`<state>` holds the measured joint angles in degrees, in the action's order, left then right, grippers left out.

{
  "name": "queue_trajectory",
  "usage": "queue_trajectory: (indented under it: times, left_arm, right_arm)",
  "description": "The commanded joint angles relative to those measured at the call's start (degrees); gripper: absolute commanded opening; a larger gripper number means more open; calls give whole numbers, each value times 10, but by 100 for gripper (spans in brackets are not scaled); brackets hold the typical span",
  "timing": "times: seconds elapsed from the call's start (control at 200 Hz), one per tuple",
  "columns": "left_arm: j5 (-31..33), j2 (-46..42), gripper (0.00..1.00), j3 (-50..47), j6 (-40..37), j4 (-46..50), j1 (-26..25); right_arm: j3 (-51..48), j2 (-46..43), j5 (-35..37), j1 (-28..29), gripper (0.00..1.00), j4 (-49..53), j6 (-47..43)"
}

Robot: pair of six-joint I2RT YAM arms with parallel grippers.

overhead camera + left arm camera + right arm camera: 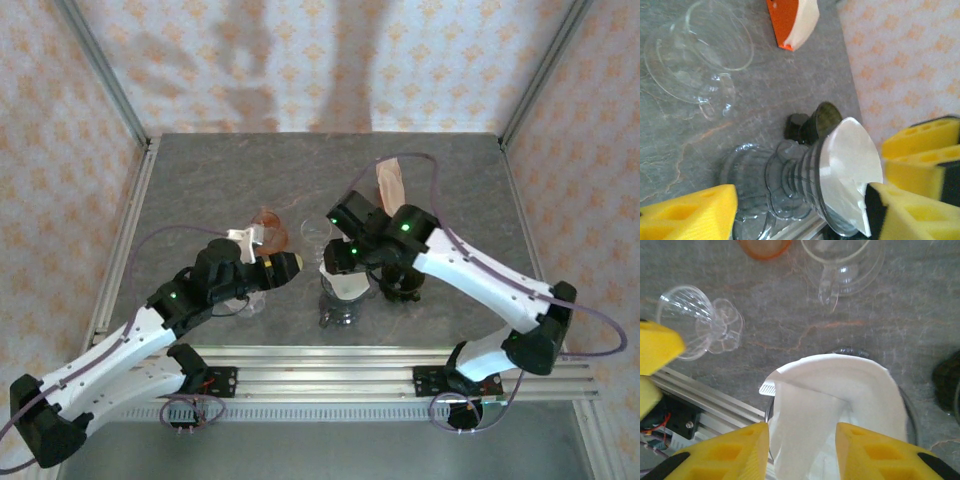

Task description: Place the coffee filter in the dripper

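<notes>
The coffee filter (840, 390) is matt white paper, softly creased, sitting in a glossy, ribbed clear-glass dripper (790, 182). The table (920, 315) looks like smooth grey veined stone. At 8 o'clock in the right wrist view runs a brushed-metal rail (715, 400).

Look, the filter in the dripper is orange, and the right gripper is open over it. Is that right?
Not quite. The filter is white, not orange, as the right wrist view shows. The rest is right: it sits in the dripper, and the right gripper is open over it.
</notes>
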<state>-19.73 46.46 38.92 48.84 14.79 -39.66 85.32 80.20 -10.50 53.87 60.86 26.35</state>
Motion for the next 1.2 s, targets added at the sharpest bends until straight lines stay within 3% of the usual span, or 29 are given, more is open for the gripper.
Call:
queue_trajectory:
  times: [0.0,0.11,0.355,0.721,1.191]
  left_arm:
    - [43,22,60,68,-49,37,-36]
    - [79,73,53,137,-97,103,-80]
    - [159,188,51,262,-179,255,-152]
    - [161,249,49,274,-193,248,-163]
    - [168,253,43,254,-185,238,-164]
  right_arm:
    - [-19,-53,60,3,40,0,-1]
    - [-44,-81,81,1,40,0,-10]
    - [-96,-121,98,-8,43,0,-18]
    - [-119,-148,91,-25,41,-3,-38]
    - [-104,-76,39,-42,37,-36,-75]
